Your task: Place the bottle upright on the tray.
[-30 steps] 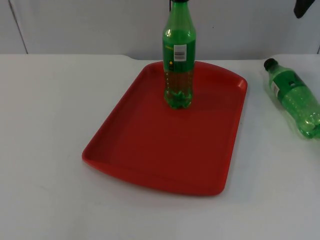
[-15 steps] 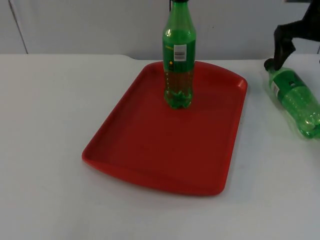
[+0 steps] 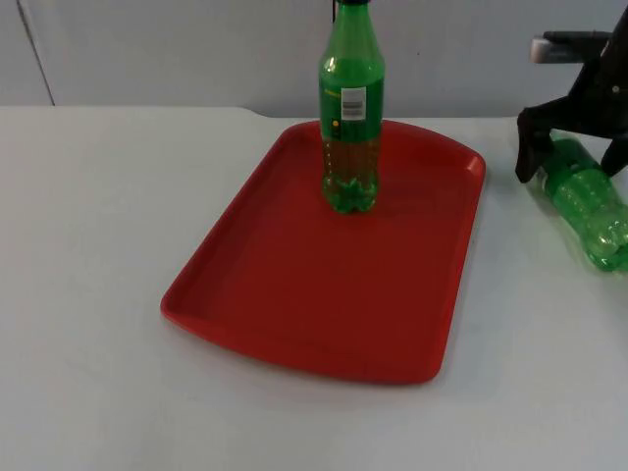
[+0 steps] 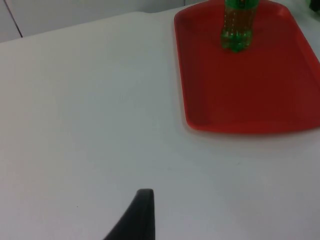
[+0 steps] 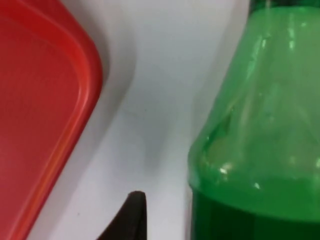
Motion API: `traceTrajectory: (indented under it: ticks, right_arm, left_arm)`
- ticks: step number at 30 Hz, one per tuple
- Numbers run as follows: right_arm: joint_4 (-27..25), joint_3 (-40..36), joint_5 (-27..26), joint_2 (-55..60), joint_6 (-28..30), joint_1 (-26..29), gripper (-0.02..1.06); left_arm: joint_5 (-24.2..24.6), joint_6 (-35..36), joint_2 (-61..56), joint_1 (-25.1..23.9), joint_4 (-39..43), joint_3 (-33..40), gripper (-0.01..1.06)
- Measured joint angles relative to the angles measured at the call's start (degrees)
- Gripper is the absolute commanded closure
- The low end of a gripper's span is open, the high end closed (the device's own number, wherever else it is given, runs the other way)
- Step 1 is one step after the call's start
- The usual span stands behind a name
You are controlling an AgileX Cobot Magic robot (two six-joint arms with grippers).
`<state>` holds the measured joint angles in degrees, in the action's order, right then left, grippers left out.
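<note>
At the top view's right edge the right gripper, fingers spread, straddles the lying bottle by its labelled body, ready, it seems, to close, lift and stand it on the red tray beside the upright bottle; the left arm waits, its gripper open.

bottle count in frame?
2. One bottle stands upright at the far end of the tray. The other bottle lies on the table to the tray's right, the right gripper straddling its labelled body. None seem hidden.
</note>
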<state>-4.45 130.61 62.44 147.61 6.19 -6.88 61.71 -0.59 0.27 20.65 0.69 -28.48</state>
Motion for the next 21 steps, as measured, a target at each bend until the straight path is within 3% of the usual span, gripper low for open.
traceTrajectory:
  ticks: [15,21]
  right_arm:
    - [-2.7,0.0,-3.3,2.1,-0.3,0.0,0.04]
    - [-2.7,0.1,-3.1,2.1,-0.7,0.2,0.25]
  left_arm:
    - [0.0,0.0,0.0,0.0,0.0,0.0,0.0]
    - [0.0,0.0,0.0,0.0,0.0,0.0,0.0]
